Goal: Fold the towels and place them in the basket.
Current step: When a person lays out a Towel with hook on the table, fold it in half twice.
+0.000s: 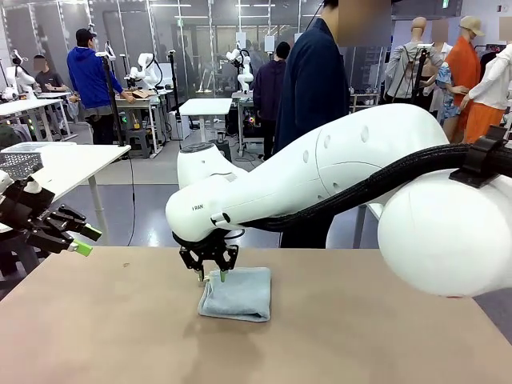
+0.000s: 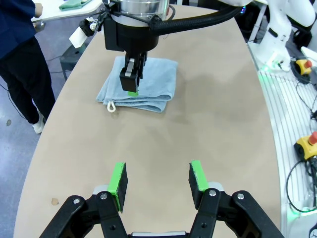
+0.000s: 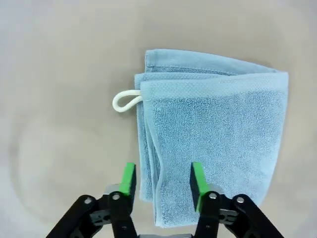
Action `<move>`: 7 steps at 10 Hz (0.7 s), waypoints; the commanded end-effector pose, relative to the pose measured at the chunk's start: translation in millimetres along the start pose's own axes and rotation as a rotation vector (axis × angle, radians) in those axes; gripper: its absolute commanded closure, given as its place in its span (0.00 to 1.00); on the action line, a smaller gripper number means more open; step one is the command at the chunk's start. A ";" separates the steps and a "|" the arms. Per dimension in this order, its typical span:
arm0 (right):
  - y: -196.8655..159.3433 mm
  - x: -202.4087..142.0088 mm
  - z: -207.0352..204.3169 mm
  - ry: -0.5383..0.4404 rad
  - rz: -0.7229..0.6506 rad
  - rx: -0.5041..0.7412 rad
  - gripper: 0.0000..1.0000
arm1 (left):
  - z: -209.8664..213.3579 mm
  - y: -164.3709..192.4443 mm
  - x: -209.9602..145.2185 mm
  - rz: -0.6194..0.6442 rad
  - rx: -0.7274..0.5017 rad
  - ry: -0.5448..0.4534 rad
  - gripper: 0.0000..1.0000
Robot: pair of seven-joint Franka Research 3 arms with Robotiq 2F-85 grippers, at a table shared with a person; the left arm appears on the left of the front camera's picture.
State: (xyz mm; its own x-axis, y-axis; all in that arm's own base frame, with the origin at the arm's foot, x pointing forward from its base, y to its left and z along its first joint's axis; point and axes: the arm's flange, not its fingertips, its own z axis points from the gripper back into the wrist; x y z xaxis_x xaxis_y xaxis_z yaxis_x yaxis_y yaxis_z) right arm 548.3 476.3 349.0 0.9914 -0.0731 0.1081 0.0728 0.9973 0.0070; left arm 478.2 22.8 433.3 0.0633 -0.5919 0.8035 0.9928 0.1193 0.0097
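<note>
Nearest us, the left gripper [image 2: 158, 181] hangs with jaws wide and empty, well apart from the pale blue towel [image 2: 161, 82]. The towel lies folded flat on the table [image 2: 213, 134], its loop [image 3: 126, 100] at one corner. Directly above the towel's layered edge is the right gripper [image 3: 163, 182], jaws parted astride that edge and holding nothing; the edge runs lengthwise between them. We judge the right arm the nearer for lifting. Beyond the towel stands a person [image 1: 312, 88].
</note>
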 end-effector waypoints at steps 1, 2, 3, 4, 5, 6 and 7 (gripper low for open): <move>-13.8 -9.2 15.1 -0.008 -0.026 0.028 0.22 | 0.7 0.1 -0.2 -0.001 0.000 -0.004 0.35; -26.8 -15.4 27.5 -0.007 0.001 0.033 0.17 | 0.7 0.1 -0.2 -0.001 0.000 -0.004 0.35; -47.6 -22.5 39.8 -0.002 0.020 0.077 0.17 | 0.7 0.1 -0.2 -0.001 0.000 -0.004 0.35; -74.9 -30.5 52.7 0.007 0.042 0.108 0.17 | 0.7 0.1 -0.2 -0.001 0.000 -0.004 0.35; -98.0 -36.2 59.1 0.012 0.045 0.149 0.17 | 0.7 0.1 -0.2 -0.001 0.000 -0.004 0.35; -118.0 -41.1 63.2 0.018 0.054 0.184 0.17 | 0.7 0.1 -0.2 -0.001 0.000 -0.004 0.35; -135.1 -44.5 64.6 -0.007 0.047 0.204 0.17 | 0.7 0.1 -0.2 -0.001 0.000 -0.004 0.35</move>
State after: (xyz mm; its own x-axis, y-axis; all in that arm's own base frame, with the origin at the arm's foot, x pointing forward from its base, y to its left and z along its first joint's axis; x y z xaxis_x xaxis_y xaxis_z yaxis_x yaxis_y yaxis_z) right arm 508.1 370.6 414.3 0.9928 -0.0415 0.1124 0.0248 0.9890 0.1460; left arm 478.2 23.3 433.1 0.0642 -0.5919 0.8035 0.9927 0.1203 0.0092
